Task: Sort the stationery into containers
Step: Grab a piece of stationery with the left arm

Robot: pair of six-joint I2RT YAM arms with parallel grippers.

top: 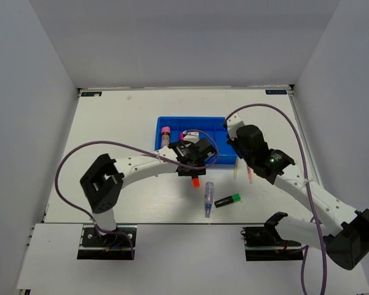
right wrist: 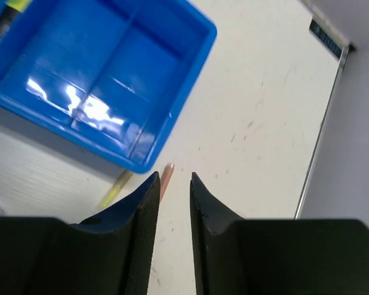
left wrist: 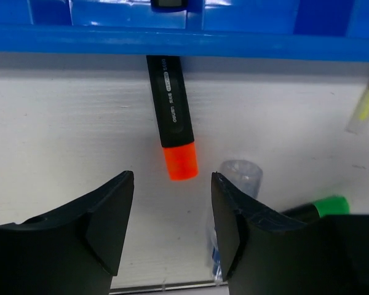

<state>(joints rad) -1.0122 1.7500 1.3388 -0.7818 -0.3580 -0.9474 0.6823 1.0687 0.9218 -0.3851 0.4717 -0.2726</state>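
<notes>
Left gripper (left wrist: 172, 228): jaws part open, empty, low over the orange highlighter (left wrist: 174, 126). It lies on the table (left wrist: 61, 135), butt end at the blue tray (left wrist: 246, 42) wall. Right gripper (right wrist: 173, 203): jaws a narrow slit apart, gripping nothing, above the pink stick (right wrist: 166, 175).

Tray (top: 172, 123) is coloured bright blue. First highlighter (left wrist: 174, 126) is bodied black, capped orange, lettered white. Second highlighter (top: 228, 200) is capped green. Glue stick (top: 165, 134) is capped pink. Pen (top: 208, 200) is clear, tipped blue. Desk (top: 123, 123) is white.
</notes>
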